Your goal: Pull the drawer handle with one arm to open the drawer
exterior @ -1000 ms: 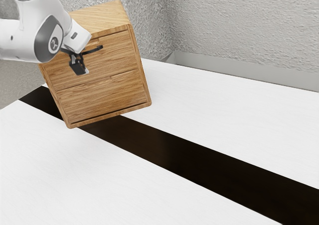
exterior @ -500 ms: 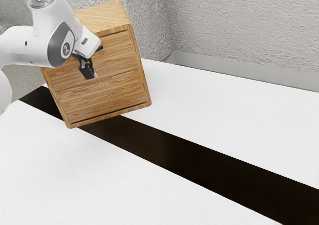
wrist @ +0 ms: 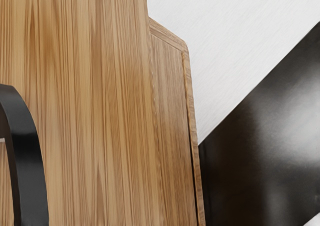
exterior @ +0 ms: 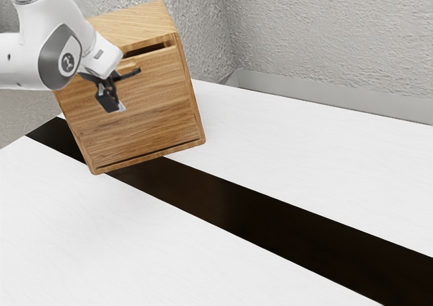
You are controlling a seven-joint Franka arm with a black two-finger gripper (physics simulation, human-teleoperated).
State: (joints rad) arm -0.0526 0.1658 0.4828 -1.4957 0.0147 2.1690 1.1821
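Observation:
A wooden cabinet (exterior: 152,126) with two drawers stands tilted at the back left of the table. Its top drawer (exterior: 159,76) is pulled out a little, with a dark gap (exterior: 147,49) showing above its front. A black handle (exterior: 130,72) sticks out of that drawer front. My gripper (exterior: 108,103) hangs at the handle's left end, its black fingers close together and shut on the handle. In the wrist view the curved black handle (wrist: 22,156) lies over the drawer front (wrist: 90,111), which stands proud of the cabinet's frame (wrist: 172,136).
The white table (exterior: 304,150) carries a wide black strip (exterior: 270,225) that runs diagonally under the cabinet's front corner. A rough grey wall (exterior: 325,28) closes off the back. The lower drawer (exterior: 142,133) sits flush in the cabinet.
My hand has drawn back toward the exterior view's left with the handle. The top drawer has slid out slightly, and a dark gap has opened above it.

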